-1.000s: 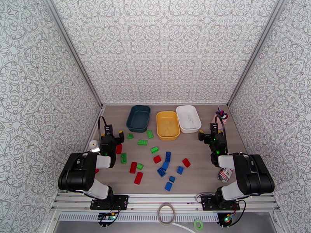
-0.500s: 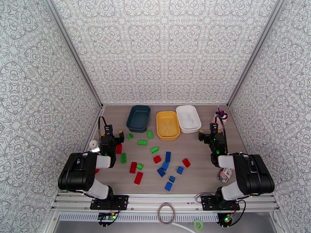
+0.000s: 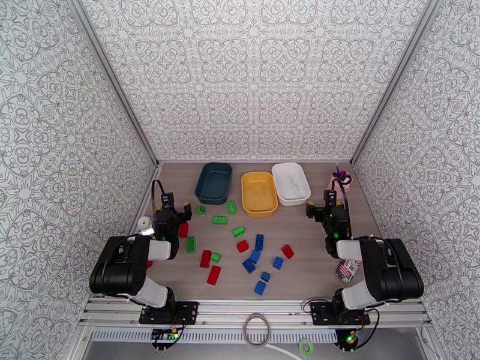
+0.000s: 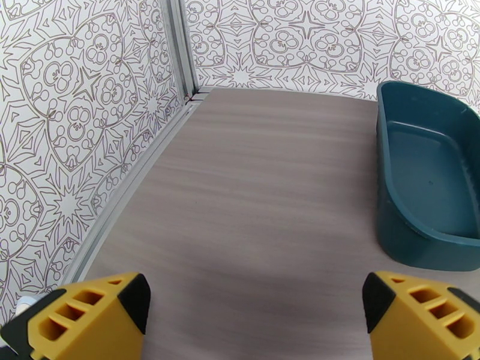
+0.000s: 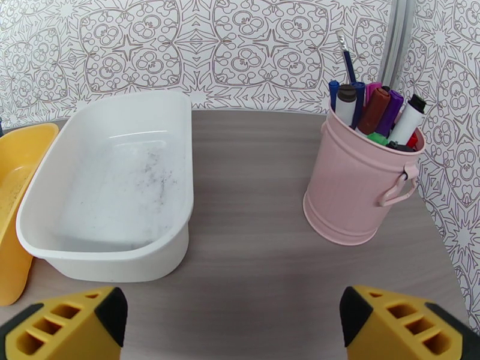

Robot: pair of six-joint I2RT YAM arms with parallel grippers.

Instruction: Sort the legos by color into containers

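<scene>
Both hands are spread and empty: the left hand (image 3: 173,206) near the teal tub (image 3: 214,182), the right hand (image 3: 318,207) just beside the white tub (image 3: 291,183). The legos (image 3: 243,246) are scattered on the desk (image 3: 303,232) nearer the arms; no tub is filled yet. The blue bricks (image 3: 255,259) are clustered, so two could be pinched together. The yellow tub (image 3: 259,193) is set just beside the white one, so a brick could be misdropped. The pen cup (image 5: 360,187) could be toppled.
</scene>
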